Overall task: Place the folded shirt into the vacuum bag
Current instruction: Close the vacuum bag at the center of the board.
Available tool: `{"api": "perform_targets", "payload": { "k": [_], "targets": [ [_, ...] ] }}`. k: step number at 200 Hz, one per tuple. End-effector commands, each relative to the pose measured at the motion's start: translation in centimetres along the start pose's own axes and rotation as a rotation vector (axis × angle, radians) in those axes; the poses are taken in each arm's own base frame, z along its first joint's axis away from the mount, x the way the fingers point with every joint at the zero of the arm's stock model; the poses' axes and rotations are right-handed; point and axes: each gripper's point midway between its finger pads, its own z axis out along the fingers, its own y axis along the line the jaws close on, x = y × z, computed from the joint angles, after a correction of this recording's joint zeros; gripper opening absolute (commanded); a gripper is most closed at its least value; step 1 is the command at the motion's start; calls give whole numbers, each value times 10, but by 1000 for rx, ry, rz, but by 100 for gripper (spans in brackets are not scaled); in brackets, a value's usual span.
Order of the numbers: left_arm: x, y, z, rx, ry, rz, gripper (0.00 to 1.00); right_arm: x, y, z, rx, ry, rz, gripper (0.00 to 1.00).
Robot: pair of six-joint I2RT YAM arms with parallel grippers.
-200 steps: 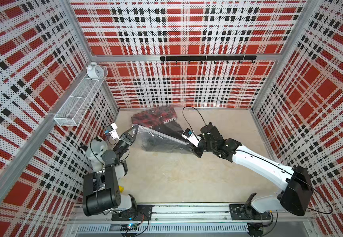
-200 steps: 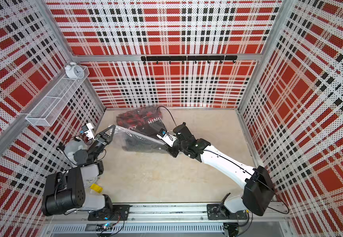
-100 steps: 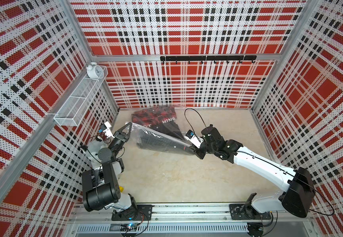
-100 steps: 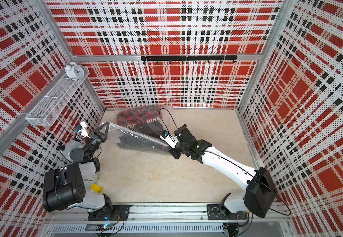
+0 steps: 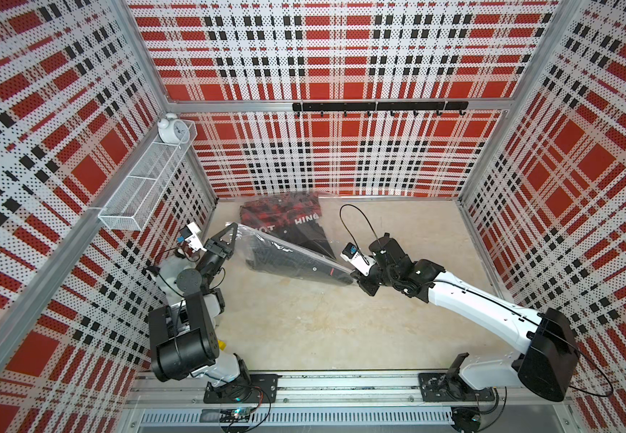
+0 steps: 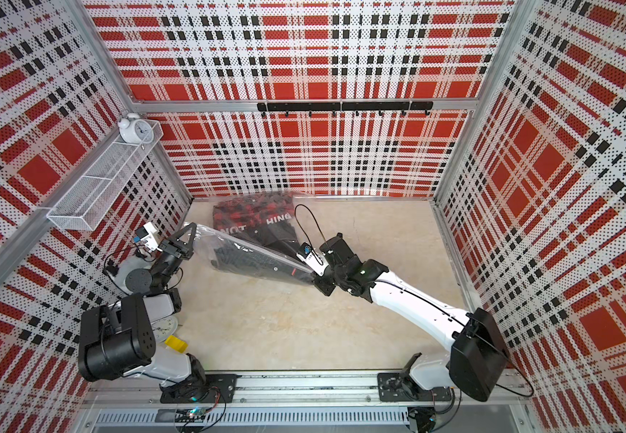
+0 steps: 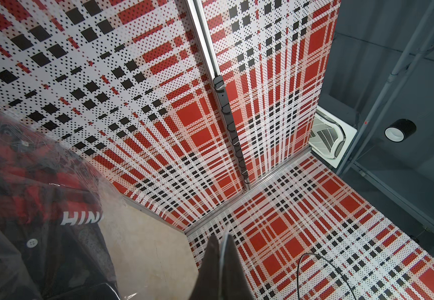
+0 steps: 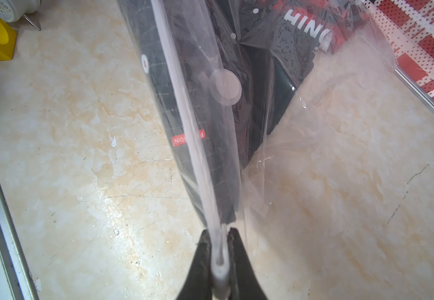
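**Bag edge stretched taut between both arms, shirt inside**

On the left wall, a white wire shelf (image 5: pixel 142 187) carries a white alarm clock (image 5: pixel 170 129) at its far end. Below it, by the base of the left arm (image 5: pixel 195 315), a second clock face (image 6: pixel 163 328) and a yellow block (image 6: pixel 175 343) lie on the worktop (image 5: pixel 304 330).

The left jaws are closed tight on one end of the upper edge of the vacuum bag (image 5: pixel 285 255). The left wrist view shows that thin edge pinched between the two dark fingers (image 7: pixel 209 259). From there the edge runs as a straight, taut line, raised off the worktop. The clear film hangs from it and trails back to the worktop near the rear wall.

The shirt (image 5: pixel 289 215) is black with a red check and white lettering. It sits inside the bag and shows through the plastic in both wrist views. Its far part rests on the worktop close to the back wall. A round white valve (image 8: pixel 225 87) shows on the film over the dark cloth.

At the right end of the line, the jaws of the right arm (image 5: pixel 472 300) are clamped narrowly on the bag's white strip, as the right wrist view shows.
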Motion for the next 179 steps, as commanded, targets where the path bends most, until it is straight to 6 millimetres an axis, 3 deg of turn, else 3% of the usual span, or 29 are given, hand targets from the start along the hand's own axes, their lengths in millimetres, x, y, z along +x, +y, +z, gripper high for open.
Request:
{"api": "perform_targets", "payload": {
  "k": [1,179],
  "targets": [
    [-87,-37,-21,102,-366,144,0,92,-20,-12,108,324,48,0],
    [-112,-13,-28,71,-393,123,0,119,-28,1,160,429,21,0]
  ]
}}
